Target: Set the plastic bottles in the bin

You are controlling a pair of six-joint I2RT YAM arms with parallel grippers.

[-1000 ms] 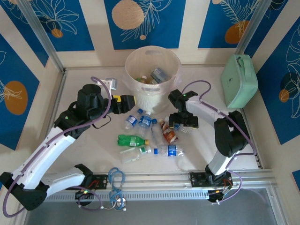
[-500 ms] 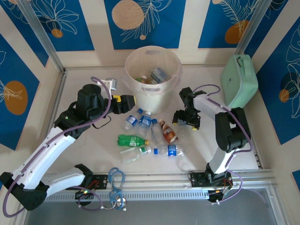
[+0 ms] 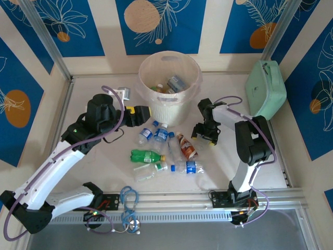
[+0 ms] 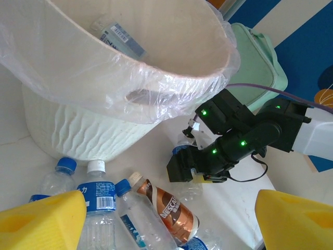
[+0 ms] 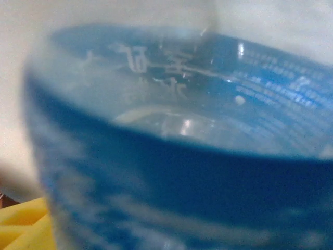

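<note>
Bottles lie loose on the bench just beyond the arm bases. Nearest are two clear ones, one with a blue label. Behind them a green bottle lies on its side, with a brown bottle to its right. Two blue-labelled bottles rest at the foot of the bin. Left fingers are released, yellow pads spread wide, beside the bin's left wall and above the blue-labelled bottles. Right fingers sit low, right of the brown bottle, with a blue-labelled bottle pressed close to the wrist camera; whether they clench it cannot be told. More bottles lie inside the bin. Mint-green case stands at the far right.
</note>
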